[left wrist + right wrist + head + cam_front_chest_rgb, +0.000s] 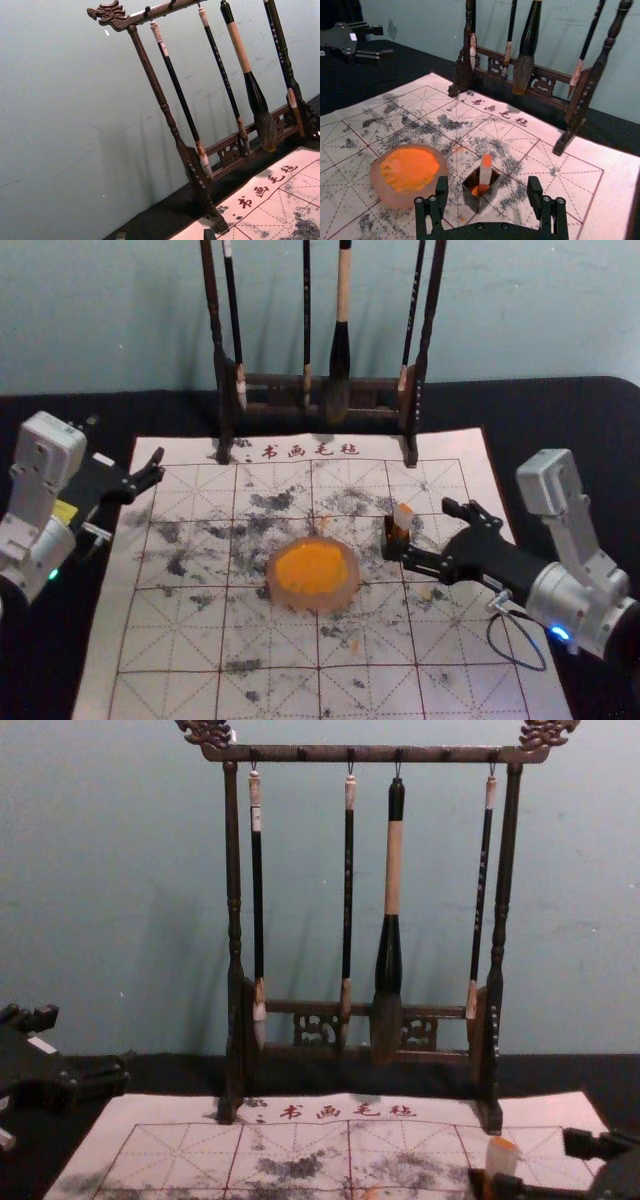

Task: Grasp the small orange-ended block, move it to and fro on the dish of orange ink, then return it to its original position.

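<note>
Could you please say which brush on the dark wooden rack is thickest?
The black-and-tan brush, third from left in the chest view; the other three have slim black handles.

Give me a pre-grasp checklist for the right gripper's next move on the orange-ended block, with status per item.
1. Right gripper open, nothing held: ok, fingers apart.
2. Block in its holder, orange end up: ok.
3. Block lined up between the fingers: looks centred in the right wrist view, but height and depth cannot tell.
4. Fingers free of the holder's wall: cannot tell, one overlaps it in the head view.
5. Dish has orange ink: ok.
6. Left gripper out of the way: ok, off at the mat's left edge.
</note>
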